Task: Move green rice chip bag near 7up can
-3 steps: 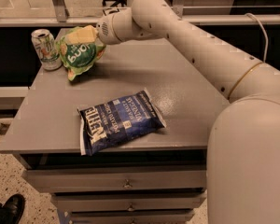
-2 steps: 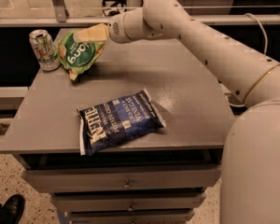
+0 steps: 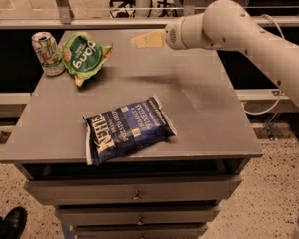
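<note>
green and crinkled, the green rice chip bag [image 3: 84,56] is lying at the eleven o'clock corner of the grey table [image 3: 199,108], its lettering upside down, with the 7up can [image 3: 47,53] standing upright just beside it at nine o'clock. the gripper [image 3: 135,40] is hovering above the tabletop at the bag's three o'clock, apart from it and carrying nothing; whether it is spread or closed, i cannot tell. a dark blue chip bag [image 3: 127,128] is lying near the table's six o'clock edge.
</note>
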Robot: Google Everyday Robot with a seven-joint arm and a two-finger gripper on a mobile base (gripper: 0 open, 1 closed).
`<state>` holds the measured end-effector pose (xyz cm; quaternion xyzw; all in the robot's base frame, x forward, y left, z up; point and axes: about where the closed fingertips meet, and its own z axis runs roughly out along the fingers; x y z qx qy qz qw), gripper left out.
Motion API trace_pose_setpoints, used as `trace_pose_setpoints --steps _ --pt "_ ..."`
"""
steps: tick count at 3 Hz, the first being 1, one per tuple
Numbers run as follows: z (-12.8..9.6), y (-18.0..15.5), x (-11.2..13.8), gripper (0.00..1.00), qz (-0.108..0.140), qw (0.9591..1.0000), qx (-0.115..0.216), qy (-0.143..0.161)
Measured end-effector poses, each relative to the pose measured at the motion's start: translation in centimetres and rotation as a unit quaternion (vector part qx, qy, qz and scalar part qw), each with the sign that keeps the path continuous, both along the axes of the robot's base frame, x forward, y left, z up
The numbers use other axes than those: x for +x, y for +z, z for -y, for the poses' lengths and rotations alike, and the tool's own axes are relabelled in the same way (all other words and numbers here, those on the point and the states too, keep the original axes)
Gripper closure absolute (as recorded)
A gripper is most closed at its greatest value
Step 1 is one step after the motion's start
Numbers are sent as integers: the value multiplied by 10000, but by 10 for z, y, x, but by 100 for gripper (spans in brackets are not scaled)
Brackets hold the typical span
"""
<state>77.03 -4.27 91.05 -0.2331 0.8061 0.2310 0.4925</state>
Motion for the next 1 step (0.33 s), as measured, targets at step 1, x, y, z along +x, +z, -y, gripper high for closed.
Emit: trace_pose_setpoints --steps 1 --pt "7 0 0 0 19 10000 -5 -52"
